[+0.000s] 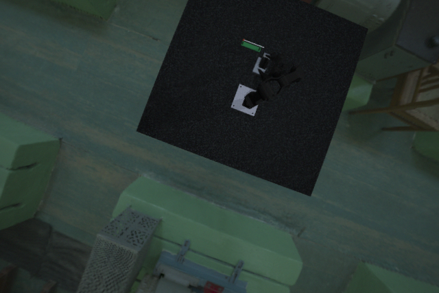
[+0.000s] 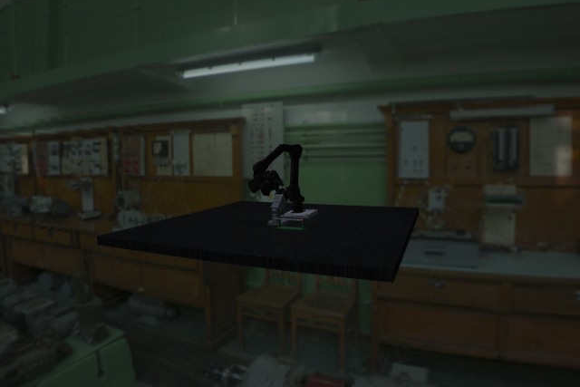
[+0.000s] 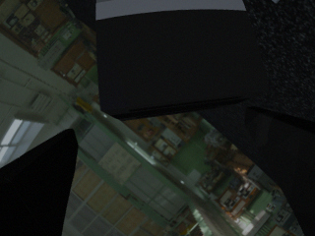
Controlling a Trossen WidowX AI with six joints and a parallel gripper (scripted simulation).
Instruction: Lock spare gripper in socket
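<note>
The spare gripper (image 3: 172,59) fills the top middle of the wrist view, dark with a pale band. My gripper (image 1: 265,65) (image 2: 282,189) (image 3: 163,126) is open and empty, its fingers spread to either side just beyond the spare gripper's dark end. The pale mount (image 1: 257,66) (image 2: 277,208) stands under and beside my gripper. The arm hides much of the mount, and how deep the spigot sits in the socket cannot be seen. The lock pin (image 1: 253,42) (image 2: 291,218), thin and pale with a red end, lies along the top of the green rack (image 1: 250,47) (image 2: 291,228), out of the socket.
The arm's white base plate (image 1: 238,102) (image 2: 309,213) is close to the mount. The rack stands on the other side of the mount from the base plate, close to it. All stand on the black table top (image 1: 198,70) (image 2: 225,242).
</note>
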